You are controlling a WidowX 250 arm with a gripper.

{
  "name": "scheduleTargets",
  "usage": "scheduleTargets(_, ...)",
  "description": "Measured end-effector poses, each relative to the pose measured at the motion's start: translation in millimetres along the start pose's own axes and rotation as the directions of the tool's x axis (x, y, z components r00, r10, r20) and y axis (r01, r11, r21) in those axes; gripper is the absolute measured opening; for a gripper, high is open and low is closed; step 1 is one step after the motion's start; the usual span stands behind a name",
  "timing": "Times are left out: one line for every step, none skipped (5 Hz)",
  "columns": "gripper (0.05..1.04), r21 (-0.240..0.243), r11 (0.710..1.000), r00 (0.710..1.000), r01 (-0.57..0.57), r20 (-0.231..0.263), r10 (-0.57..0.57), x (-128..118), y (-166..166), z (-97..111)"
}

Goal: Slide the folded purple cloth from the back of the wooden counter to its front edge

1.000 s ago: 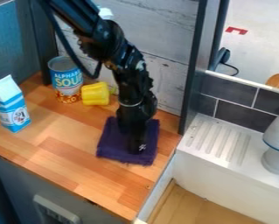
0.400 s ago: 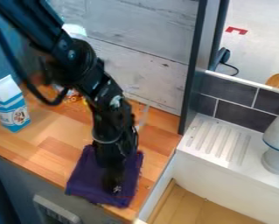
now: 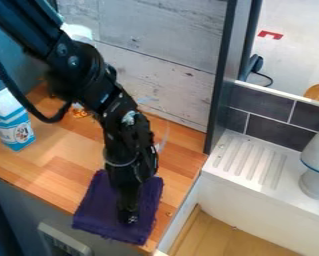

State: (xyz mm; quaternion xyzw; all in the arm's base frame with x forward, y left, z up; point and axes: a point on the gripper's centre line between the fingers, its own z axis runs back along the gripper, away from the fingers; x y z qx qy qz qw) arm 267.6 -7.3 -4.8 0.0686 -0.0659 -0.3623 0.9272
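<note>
Cloth [image 3: 95, 212], purple, one: lying flat at the front of the wooden counter [image 3: 51, 165], its near left corner reaching past the counter's edge. Gripper [image 3: 129, 218], black, one: pointing down and resting over the middle of the cloth, appearing to touch it; whether it is grasping the cloth or standing released, cannot tell. Arm [image 3: 88, 75], black, one: entering from the upper left, with a dark cable [image 3: 23, 100] looping beneath it.

Carton [image 3: 15, 131], blue and white, one: standing upright at the counter's left, well apart from the cloth. Object with orange print [image 3: 79, 111], one: sitting behind the arm, mostly hidden.

Wall [image 3: 175, 95], of whitish boards: rising behind the counter. Post [image 3: 219, 80], dark, one: standing at the wall's right end. Ledge [image 3: 248, 162], white and grooved: running to the right of the post, below dark tiles [image 3: 260, 104]. Vessel [image 3: 316, 162], pale with a blue line, one: standing on the ledge at the right edge of the view. Round wooden piece [image 3: 318, 93], one: showing above the tiles. Mark [image 3: 270, 35], red, one: showing on the pale surface beyond.
</note>
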Motion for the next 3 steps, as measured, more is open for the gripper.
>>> scheduleTargets(1.0,0.057,0.998,0.998,-0.005,0.067,0.001,12.0,14.5,28.7)
scheduleTargets(1.0,-0.011,0.996,0.992,-0.093,0.079,0.094,7.3,23.1,67.8)
scheduleTargets(1.0,-0.143,0.927,0.937,-0.346,-0.009,0.348,-7.3,21.8,105.2)
